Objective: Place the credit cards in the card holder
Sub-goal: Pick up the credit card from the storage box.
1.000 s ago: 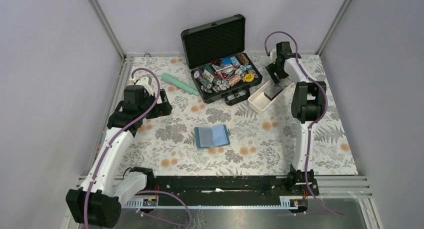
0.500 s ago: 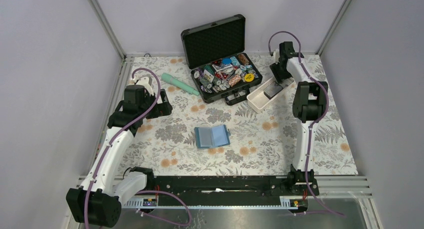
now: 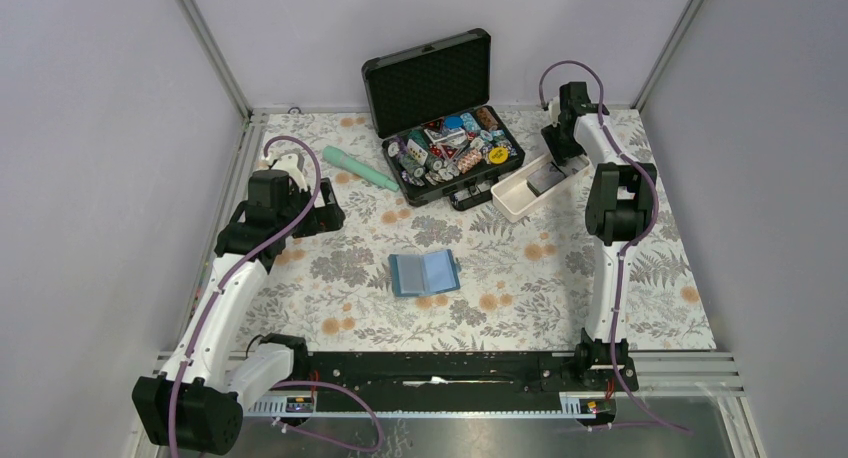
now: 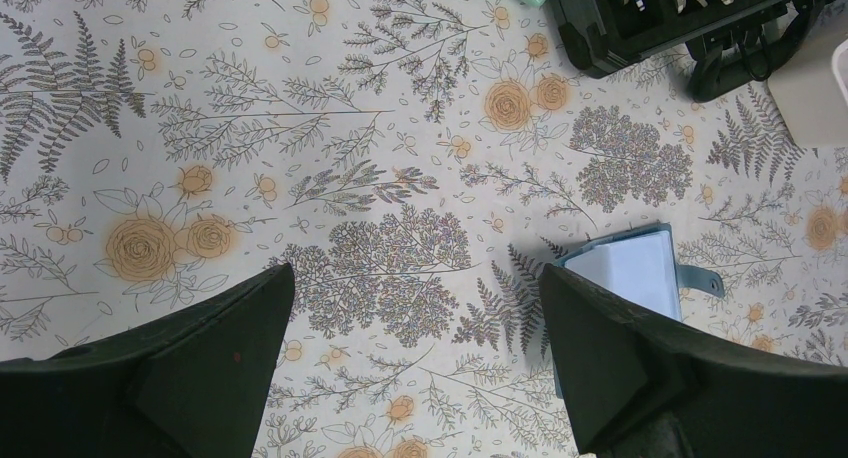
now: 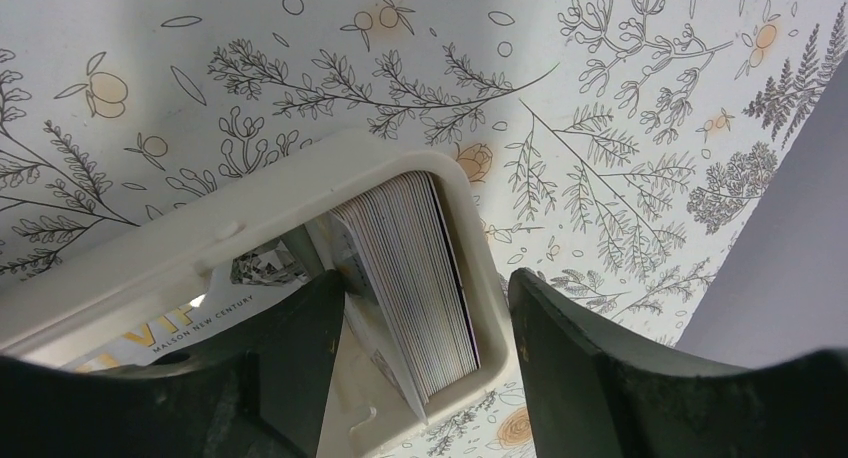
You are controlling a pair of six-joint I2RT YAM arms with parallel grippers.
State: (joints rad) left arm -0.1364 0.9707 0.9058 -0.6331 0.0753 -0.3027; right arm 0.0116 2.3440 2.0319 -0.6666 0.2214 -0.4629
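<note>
Reaching down in the top view, my right claw (image 3: 554, 164) hangs over the far end of the white tray (image 3: 512, 200), just beside the open black case (image 3: 430, 78) of poker chips (image 3: 455, 148). The credit cards (image 3: 543, 182) show only as a dark patch in that end of the tray. The card holder (image 3: 424, 273) lies open in the middle of the bench (image 3: 500, 318), well apart from them. My left claw (image 3: 322, 216) sits off near the left edge.

At my right wrist, the cards stand on edge as one tight stack against the tray's rounded end wall. My claw is partly open and has hold of nothing. One finger is inside the tray, just beside the stack's face; the other seems to sit outside the end wall. Squeezing like this, I judge, would pinch wall and cards together and drag the tray along. I should shift so that both fingers drop inside, take the stack low enough that it cannot fan out, close gently and lift straight up.

At my left wrist, the claw is spread wide and empty above the bench, the open holder just beside its right finger. It is well placed to steady the holder when the cards arrive.
</note>
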